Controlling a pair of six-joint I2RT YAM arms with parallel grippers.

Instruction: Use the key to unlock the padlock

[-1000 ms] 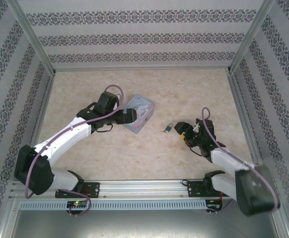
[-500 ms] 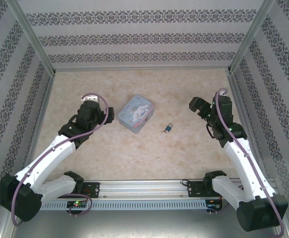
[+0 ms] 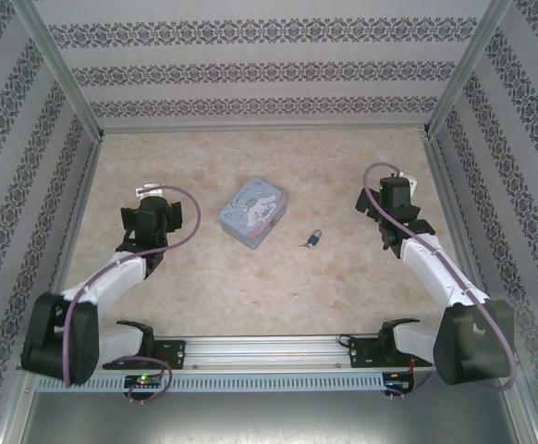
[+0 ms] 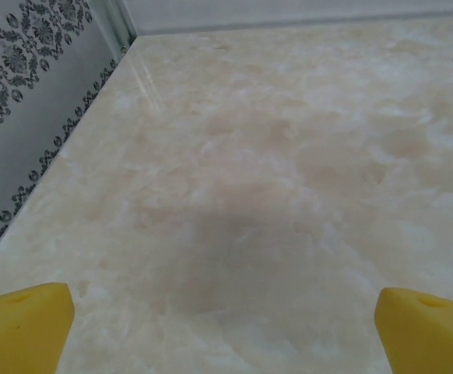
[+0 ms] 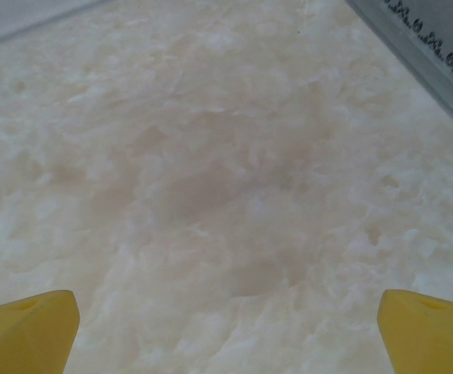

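Observation:
The tiny bluish padlock [image 3: 315, 239] with its thin shackle lies on the marble tabletop, right of centre. A small dark key [image 3: 303, 244] rests against its left side; whether it is in the lock is too small to tell. My left gripper [image 3: 149, 197] hovers at the left, far from both. In the left wrist view its yellow fingertips [image 4: 24, 327] stand wide apart, open over bare table. My right gripper [image 3: 394, 183] is to the right of the padlock, also open [image 5: 226, 331], with nothing between its fingers [image 5: 28, 331].
A pastel-blue square tin [image 3: 253, 212] with a white cartoon dog lies left of the padlock, about a hand's width away. Patterned walls with metal posts [image 3: 440, 162] close in the table on three sides. A rail [image 3: 269, 351] runs along the near edge.
The left gripper has drawn back leftward from the tin. The right gripper has left the padlock's side, swung out right and toward the far side. Padlock, key and tin have not moved.

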